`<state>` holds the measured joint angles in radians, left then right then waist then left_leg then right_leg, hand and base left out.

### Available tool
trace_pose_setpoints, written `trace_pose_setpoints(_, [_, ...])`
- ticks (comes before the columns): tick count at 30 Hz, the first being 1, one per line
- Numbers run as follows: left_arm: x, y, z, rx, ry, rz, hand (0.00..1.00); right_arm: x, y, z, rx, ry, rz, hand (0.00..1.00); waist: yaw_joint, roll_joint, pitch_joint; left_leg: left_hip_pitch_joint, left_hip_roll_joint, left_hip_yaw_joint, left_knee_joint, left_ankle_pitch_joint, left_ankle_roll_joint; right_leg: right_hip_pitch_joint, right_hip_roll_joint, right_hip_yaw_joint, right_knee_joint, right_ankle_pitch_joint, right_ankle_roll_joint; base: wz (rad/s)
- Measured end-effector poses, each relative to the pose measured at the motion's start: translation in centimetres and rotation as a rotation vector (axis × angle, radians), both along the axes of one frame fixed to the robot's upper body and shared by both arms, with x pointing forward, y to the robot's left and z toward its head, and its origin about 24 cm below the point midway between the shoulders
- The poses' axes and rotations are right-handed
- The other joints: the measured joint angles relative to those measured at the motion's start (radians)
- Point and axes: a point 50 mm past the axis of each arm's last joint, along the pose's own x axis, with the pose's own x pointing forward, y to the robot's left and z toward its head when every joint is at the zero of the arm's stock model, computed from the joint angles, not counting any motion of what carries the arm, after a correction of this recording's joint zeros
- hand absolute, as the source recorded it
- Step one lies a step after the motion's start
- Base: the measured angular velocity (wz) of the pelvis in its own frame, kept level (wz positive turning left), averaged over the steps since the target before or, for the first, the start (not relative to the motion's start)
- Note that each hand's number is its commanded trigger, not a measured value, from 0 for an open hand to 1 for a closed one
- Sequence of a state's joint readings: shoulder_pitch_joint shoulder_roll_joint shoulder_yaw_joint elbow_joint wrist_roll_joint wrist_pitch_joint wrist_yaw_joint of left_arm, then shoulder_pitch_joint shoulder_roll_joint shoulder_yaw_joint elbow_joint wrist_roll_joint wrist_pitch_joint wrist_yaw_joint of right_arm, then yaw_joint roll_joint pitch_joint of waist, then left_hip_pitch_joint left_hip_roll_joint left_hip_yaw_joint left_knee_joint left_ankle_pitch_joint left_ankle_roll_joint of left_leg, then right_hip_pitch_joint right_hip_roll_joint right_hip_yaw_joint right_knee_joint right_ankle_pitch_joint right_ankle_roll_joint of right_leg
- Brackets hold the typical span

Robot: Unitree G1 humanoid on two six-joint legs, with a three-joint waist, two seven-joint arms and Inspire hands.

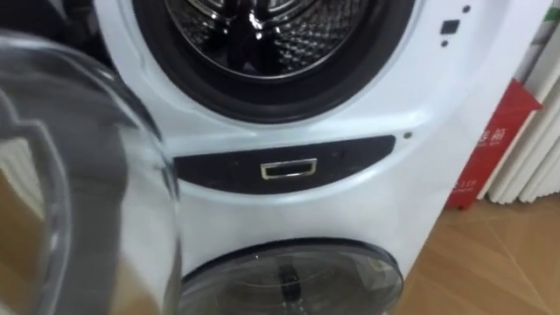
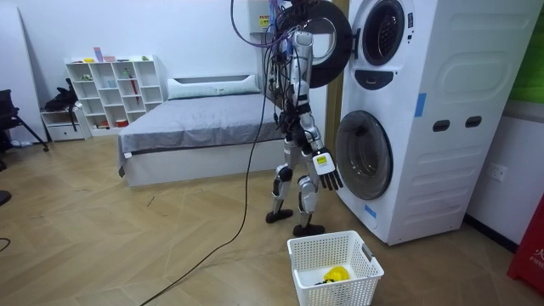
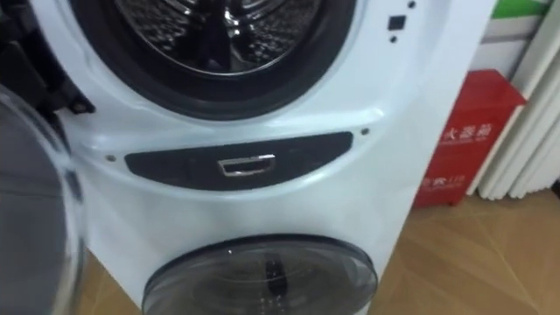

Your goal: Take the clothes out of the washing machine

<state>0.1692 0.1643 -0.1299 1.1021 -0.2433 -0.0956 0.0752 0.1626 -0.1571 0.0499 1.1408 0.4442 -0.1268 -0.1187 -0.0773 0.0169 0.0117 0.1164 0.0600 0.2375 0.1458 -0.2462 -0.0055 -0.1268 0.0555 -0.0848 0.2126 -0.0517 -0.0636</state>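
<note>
Right hand point(image 2: 327, 172) hangs low in front of the robot's thighs, just off the room view's centre toward 4 o'clock, its dark fingers straight and relaxed, pointing down and holding nothing. The robot stands facing the tall white washing machine point(image 2: 433, 110), a stacked pair of drums that takes up the room view from 1 to 4 o'clock. A bed point(image 2: 195, 123) with grey covers lies well behind the robot toward 10 o'clock, and a white shelf unit point(image 2: 115, 89) stands farther out along the same line. The upper door point(image 1: 79, 175) is swung open on the robot's left; its clear bowl of glass covers the left eye view from 8 to 10 o'clock. The upper drum point(image 1: 262, 35) gapes at 12 o'clock, showing shiny dimpled metal inside a dark rubber ring; whether any cloth lies deeper in cannot be told. The lower door point(image 1: 293, 280) sits closed at 6 o'clock. A white laundry basket point(image 2: 340, 291) rests on the wooden floor point(image 2: 127, 246) near the robot's feet, at the room view's 5 o'clock. A red box point(image 1: 494, 144) stands by the machine's side at 3 o'clock in the left eye view. Between the two drums runs a dark curved panel point(image 1: 350, 153) with a small chrome handle point(image 1: 289, 169) at its middle. A small yellow garment point(image 2: 337, 274) lies at the bottom of the basket.
</note>
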Motion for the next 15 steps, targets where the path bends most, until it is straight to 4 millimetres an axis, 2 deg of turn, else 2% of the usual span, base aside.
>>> trace_pose_setpoints(4, [-1.0, 0.3, -0.1, 0.004, 0.019, 0.027, 0.00, -0.2, 0.6, -0.3, 0.028, 0.024, 0.015, 0.00, 0.009, -0.006, -0.0010, 0.017, 0.000, -0.005, -0.005, -0.006, 0.002, 0.015, 0.000, -0.005, 0.006, -0.011, 0.005, 0.06])
trace_pose_setpoints(7, [-1.3, 0.6, 0.0, 0.009, 0.023, 0.058, 0.00, -0.4, 0.7, -0.3, 0.043, 0.030, 0.026, 0.00, 0.033, -0.007, -0.0023, 0.028, 0.000, -0.010, -0.013, -0.007, 0.003, 0.028, 0.000, -0.013, -0.004, -0.013, 0.008, 0.07])
trace_pose_setpoints(9, [-1.4, 0.8, 0.0, 0.011, 0.023, 0.076, 0.00, -0.4, 0.8, -0.4, 0.051, 0.032, 0.036, 0.00, 0.037, -0.006, -0.0026, 0.030, 0.000, -0.027, -0.012, -0.008, 0.004, 0.040, 0.000, -0.029, -0.012, -0.015, 0.010, 0.18])
trace_pose_setpoints(15, [-2.1, 0.3, -0.2, -0.002, 0.042, 0.114, 0.00, -0.4, 1.0, -0.5, 0.069, 0.041, 0.044, 0.00, 0.058, -0.005, -0.0043, 0.036, 0.001, -0.036, -0.011, -0.008, 0.004, 0.049, -0.001, -0.038, -0.011, -0.021, 0.010, 0.05])
